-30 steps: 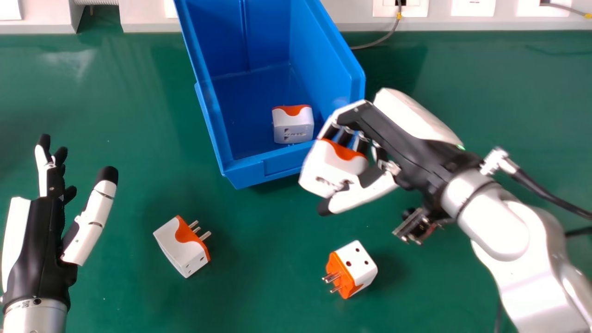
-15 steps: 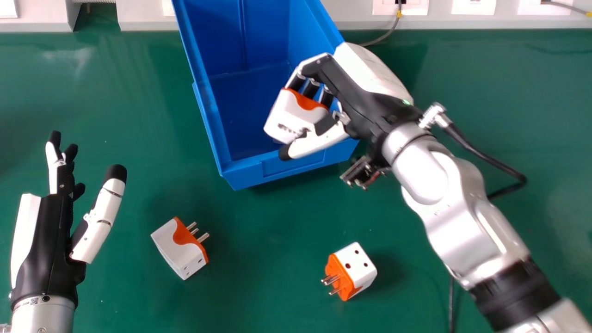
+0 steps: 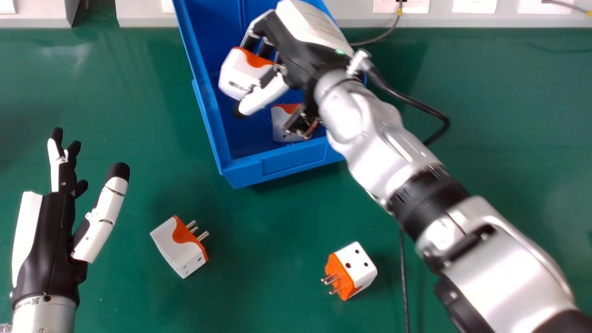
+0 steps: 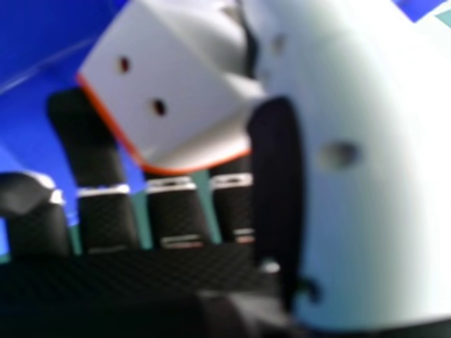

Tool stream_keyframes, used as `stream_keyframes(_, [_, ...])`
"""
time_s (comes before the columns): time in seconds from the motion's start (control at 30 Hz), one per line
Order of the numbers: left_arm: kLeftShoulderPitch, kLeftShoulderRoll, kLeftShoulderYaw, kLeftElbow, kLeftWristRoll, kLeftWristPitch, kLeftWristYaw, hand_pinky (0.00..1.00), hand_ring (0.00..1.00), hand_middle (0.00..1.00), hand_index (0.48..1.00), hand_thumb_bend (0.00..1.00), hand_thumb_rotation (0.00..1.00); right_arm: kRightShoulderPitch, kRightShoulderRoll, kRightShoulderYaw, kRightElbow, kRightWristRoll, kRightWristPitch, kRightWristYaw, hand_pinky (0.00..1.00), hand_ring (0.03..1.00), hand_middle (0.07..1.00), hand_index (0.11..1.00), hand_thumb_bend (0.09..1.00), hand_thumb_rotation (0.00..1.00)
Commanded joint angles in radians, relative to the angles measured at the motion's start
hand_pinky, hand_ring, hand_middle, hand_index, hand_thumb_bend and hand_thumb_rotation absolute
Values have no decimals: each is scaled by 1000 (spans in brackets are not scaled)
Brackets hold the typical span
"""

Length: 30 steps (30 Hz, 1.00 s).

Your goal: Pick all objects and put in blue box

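My right hand (image 3: 296, 51) is over the blue box (image 3: 286, 162), its fingers and thumb curled round a white and orange plug adapter (image 3: 243, 71). In the right hand view, the held adapter (image 4: 169, 91) rests between the thumb and fingers of my right hand (image 4: 91, 218). Another adapter (image 3: 283, 126) lies on the box floor, partly covered by the wrist. On the green table are two more: one (image 3: 178, 249) at left centre with its pins to the right, one (image 3: 352, 270) near the front. My left hand (image 3: 48, 236) is open at the left.
The right forearm crosses from the lower right corner to the box, with a black cable looping beside it. A grey ledge (image 3: 462, 21) with sockets runs along the table's back edge. Green table surface (image 3: 115, 101) lies between the left hand and the box.
My right hand has moved left and away from me with its adapter, from beside the box's near right corner to over its inside. The left hand has shifted slightly right.
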Motion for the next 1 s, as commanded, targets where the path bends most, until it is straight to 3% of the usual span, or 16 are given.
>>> stream_keyframes(0.0, [6, -6, 3, -32, -3, -2, 8, 927, 999, 991, 988, 483, 806, -84, 18, -2, 61, 0, -18, -49, 29, 75, 171, 471, 487, 121])
stream_keyframes(0.1, [10, -7, 2, -36, -4, 1, 6, 926, 998, 991, 988, 484, 807, -122, 41, 10, 149, -7, -16, -78, 34, 81, 173, 470, 487, 119])
stream_keyframes(0.17, [14, -9, 1, -43, -3, 3, 7, 923, 997, 990, 988, 485, 807, -139, 55, 15, 196, -7, -9, -92, 53, 106, 247, 473, 495, 76])
stream_keyframes(0.3, [27, -14, 0, -64, 0, 9, 8, 920, 997, 990, 988, 486, 807, -156, 75, 14, 252, 0, 7, -104, 66, 120, 311, 476, 503, 48])
stream_keyframes(0.37, [30, -16, 3, -66, -6, 7, 4, 919, 996, 990, 988, 488, 807, -161, 83, 12, 273, 2, 21, -109, 66, 120, 343, 477, 507, 38])
stream_keyframes(0.47, [35, -17, 7, -71, -13, 9, 0, 918, 996, 990, 988, 492, 807, -166, 89, 14, 285, 1, 37, -112, 66, 120, 368, 477, 511, 31])
stream_keyframes(0.97, [57, -21, 8, -98, -13, 17, -5, 915, 995, 989, 985, 474, 804, -169, 97, 21, 300, 2, 71, -134, 89, 142, 456, 482, 525, 3])
